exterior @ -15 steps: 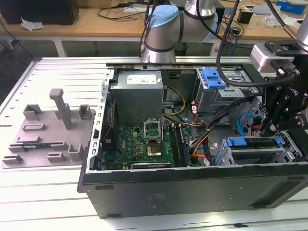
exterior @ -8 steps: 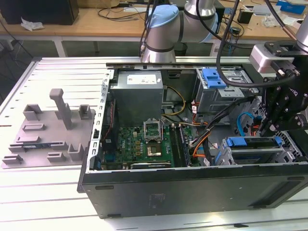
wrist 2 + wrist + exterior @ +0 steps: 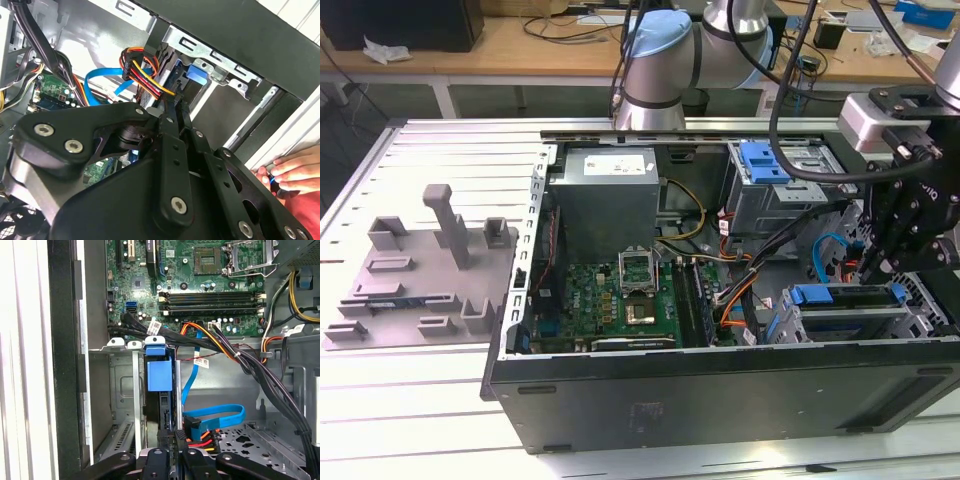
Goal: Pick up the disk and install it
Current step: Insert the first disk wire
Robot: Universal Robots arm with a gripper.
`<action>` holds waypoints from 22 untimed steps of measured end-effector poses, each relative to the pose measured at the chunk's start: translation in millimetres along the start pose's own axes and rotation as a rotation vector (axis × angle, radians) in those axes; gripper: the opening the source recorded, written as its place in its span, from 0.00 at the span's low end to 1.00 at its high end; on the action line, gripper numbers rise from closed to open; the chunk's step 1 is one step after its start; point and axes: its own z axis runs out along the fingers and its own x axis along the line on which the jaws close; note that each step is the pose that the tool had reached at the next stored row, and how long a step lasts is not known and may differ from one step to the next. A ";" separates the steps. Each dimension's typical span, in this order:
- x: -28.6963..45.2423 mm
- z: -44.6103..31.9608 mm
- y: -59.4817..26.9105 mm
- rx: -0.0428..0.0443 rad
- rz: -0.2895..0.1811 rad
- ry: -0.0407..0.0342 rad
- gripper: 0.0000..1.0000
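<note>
The disk [image 3: 840, 296] sits on edge in the drive cage [image 3: 920, 318] at the case's corner on the exterior view's right, its blue carrier frame on top. In the first wrist view the disk [image 3: 159, 375] stands in its slot between two metal rails, blue tab facing me. My gripper [image 3: 876, 262] hangs just above the cage. Its black fingers [image 3: 165, 440] lie close together at the disk's near end, by the cable plugs. In the second wrist view the gripper [image 3: 175, 102] is shut, tips short of the blue carrier [image 3: 196, 78]. I cannot tell whether they touch the disk.
The open case holds a motherboard [image 3: 610, 300], a grey power supply [image 3: 605, 190], a second cage with a blue latch [image 3: 765, 160] and a curved blue cable [image 3: 220, 415] among wire bundles. A grey fixture [image 3: 420, 270] lies on the table. A person's hand [image 3: 287, 167] rests outside the case.
</note>
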 end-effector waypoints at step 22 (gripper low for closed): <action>-0.6 4.5 -0.4 0.0004 -0.009 -0.0001 0.17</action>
